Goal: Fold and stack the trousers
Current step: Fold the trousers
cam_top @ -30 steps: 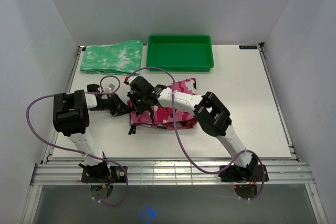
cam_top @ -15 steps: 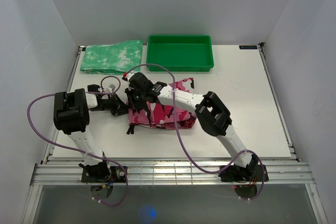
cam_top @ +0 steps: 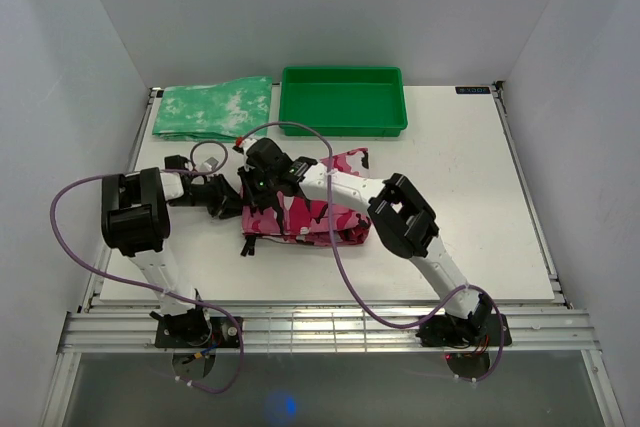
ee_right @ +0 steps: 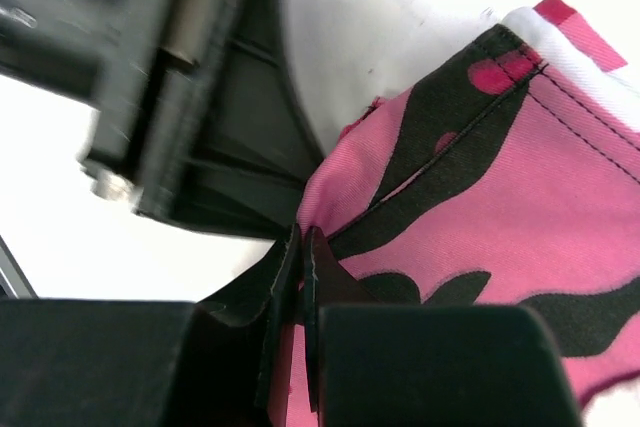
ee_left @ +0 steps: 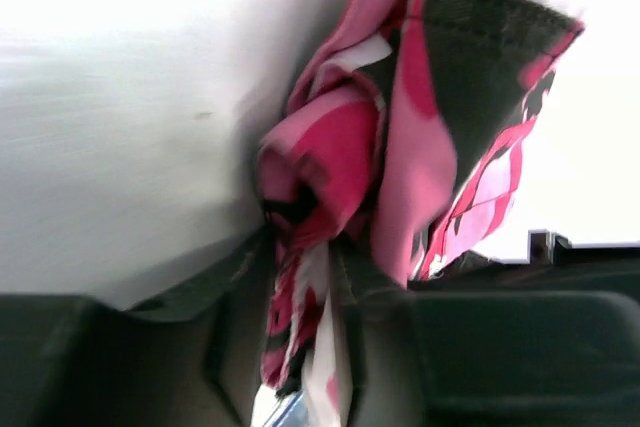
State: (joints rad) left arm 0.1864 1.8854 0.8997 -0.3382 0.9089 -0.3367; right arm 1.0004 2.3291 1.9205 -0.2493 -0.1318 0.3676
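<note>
Top external view, starting near: both arms lean in from their bases toward the middle of the desk point(cam_top: 470, 197), where the trousers point(cam_top: 320, 215) lie as a folded pink, white and black bundle. Right fingers point(ee_right: 300, 277) are clenched on a stitched edge at the bundle's left end, and the wrist view shows cloth pinched flat between them. Left fingers point(cam_top: 232, 204) sit just beside, at that same end, with a bunch of cloth in their gap; squeezing or let go, I can't tell. My read is that a fold at the left end is being tidied. Done well, the right pinch lays its edge square on the layer below while the left fingers back out without dragging cloth. Farther back, the green-and-white cloth point(cam_top: 213, 109) and green tray point(cam_top: 343, 99) line the far edge, close together.
</note>
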